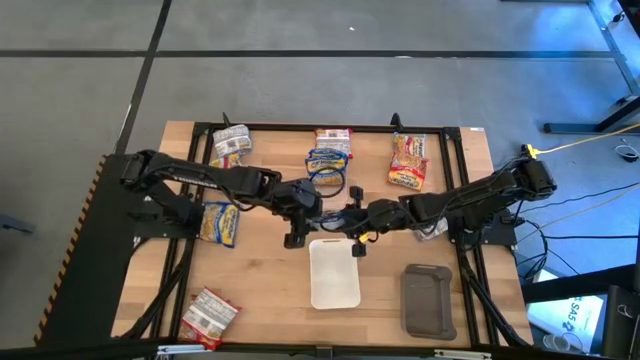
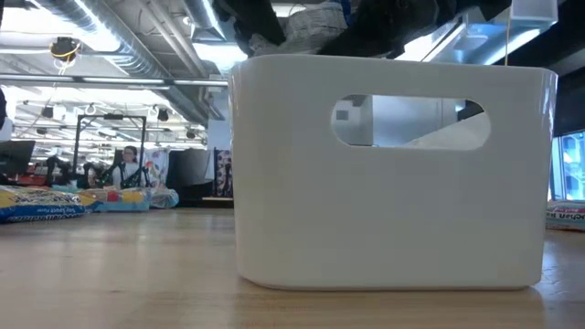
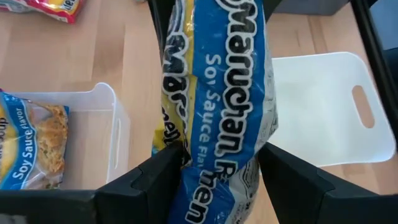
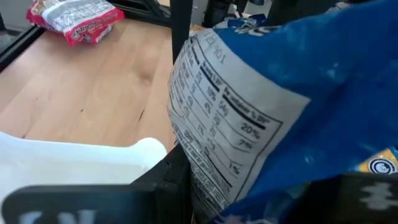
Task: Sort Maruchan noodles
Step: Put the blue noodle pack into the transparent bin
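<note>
Wooden table [image 1: 260, 290] with both arms meeting at its centre, above the white tray [image 1: 334, 272].

High view: the left gripper [image 1: 297, 215] and right gripper [image 1: 362, 222] are seen close together; other packets lie along the far edge and at the near left. Low view: the tray wall fills much of the frame. Left wrist view: a blue-yellow soy sauce packet [image 3: 214, 106] is clamped between the fingers. Right wrist view: the same blue packet [image 4: 273, 112] is likewise pinched. The crinkly wrapper could slip, judging by the crowding.

White tray [image 1: 334, 280] and grey tray [image 1: 428, 300] flank bare wood.
</note>
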`<control>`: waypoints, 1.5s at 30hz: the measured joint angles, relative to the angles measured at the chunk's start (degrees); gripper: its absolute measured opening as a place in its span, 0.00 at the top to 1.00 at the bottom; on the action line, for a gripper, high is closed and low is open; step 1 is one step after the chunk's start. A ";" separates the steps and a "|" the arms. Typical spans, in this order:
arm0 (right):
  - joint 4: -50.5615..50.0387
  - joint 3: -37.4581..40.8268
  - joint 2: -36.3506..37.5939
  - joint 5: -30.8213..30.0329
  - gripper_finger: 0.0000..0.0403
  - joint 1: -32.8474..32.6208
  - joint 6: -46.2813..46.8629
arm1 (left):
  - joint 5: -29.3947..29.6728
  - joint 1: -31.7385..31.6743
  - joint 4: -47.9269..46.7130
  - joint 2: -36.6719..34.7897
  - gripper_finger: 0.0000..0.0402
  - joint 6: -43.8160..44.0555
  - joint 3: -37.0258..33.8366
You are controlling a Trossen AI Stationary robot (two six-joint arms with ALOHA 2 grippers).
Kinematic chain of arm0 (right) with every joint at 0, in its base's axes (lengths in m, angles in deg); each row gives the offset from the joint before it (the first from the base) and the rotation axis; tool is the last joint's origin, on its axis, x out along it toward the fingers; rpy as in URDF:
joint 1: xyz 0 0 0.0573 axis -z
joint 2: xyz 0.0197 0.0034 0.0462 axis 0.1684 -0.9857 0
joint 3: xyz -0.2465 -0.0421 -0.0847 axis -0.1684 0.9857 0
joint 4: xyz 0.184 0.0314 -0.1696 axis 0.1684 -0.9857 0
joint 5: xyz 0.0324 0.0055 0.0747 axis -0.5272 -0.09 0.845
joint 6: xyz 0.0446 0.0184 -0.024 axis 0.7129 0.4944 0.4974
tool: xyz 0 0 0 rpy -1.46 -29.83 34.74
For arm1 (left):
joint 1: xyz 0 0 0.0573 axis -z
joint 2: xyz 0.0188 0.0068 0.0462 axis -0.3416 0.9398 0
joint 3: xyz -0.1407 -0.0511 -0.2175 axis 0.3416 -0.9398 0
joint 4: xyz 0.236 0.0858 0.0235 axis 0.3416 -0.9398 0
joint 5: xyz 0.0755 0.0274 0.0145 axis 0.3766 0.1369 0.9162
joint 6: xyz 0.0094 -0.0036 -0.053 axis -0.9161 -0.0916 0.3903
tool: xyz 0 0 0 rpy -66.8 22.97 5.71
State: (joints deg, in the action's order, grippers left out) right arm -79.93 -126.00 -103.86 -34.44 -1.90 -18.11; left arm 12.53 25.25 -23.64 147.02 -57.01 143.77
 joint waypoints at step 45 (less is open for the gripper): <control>29.20 30.34 26.92 7.98 0.33 6.07 45.49 | 64.30 7.82 19.46 8.01 0.74 -39.31 -0.11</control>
State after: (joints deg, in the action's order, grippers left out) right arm -50.73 -95.66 -76.93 -26.46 4.17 27.38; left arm 76.83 33.07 -4.18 155.03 -96.32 143.65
